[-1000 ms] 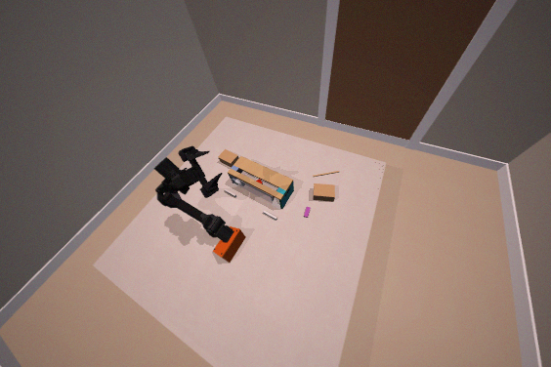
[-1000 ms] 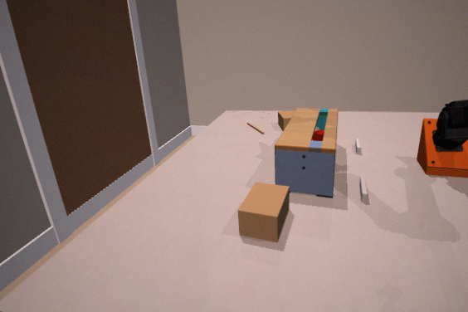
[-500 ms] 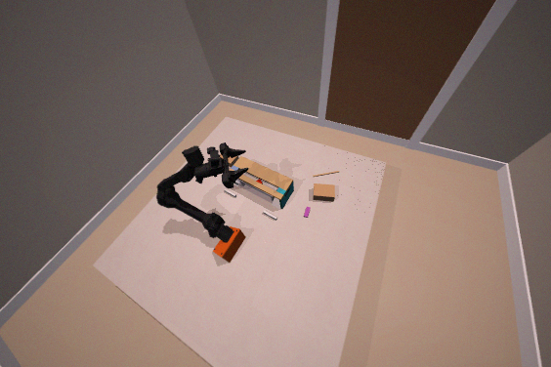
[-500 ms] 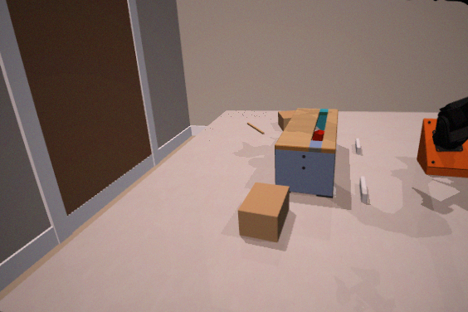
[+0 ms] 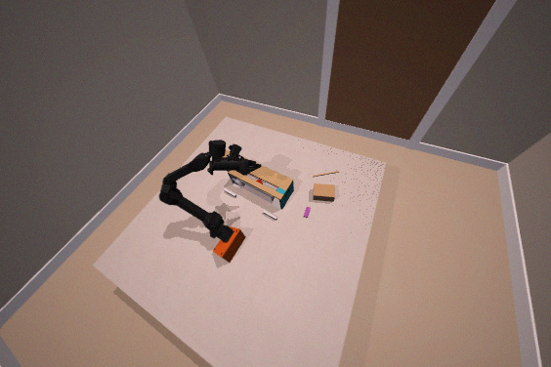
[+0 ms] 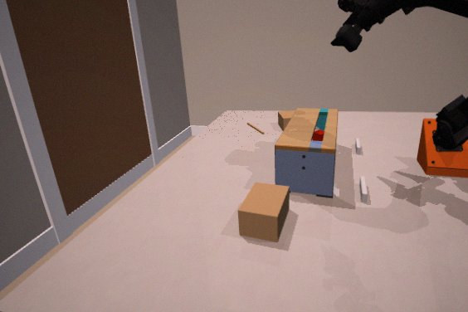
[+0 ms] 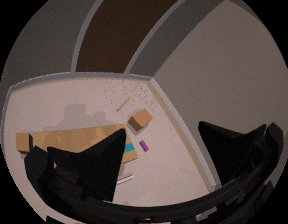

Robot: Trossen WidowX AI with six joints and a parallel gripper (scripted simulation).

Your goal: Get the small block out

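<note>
The box (image 5: 274,179) (image 6: 304,169) (image 7: 68,141) has a tan top and a blue end wall and stands on the table. A small red block (image 5: 259,181) (image 6: 318,134) sits inside it on the shelf, seen through the slot in the top. A teal patch (image 6: 324,114) marks the slot's far end. My gripper (image 5: 254,165) (image 6: 344,22) (image 7: 163,129) is open and empty. It hangs high above the box's end nearest the arm, apart from the box. The arm's orange base (image 5: 230,244) (image 6: 437,153) stands beside the box.
A tan cube (image 5: 323,192) (image 6: 263,211) (image 7: 140,120) stands off the box's far end, with a small purple piece (image 5: 307,212) (image 7: 144,144) and a thin stick (image 5: 325,174) (image 6: 255,127) nearby. Two white bars (image 6: 358,144) (image 6: 363,188) lie along the box's front. A small tan block (image 6: 285,118) sits behind the box.
</note>
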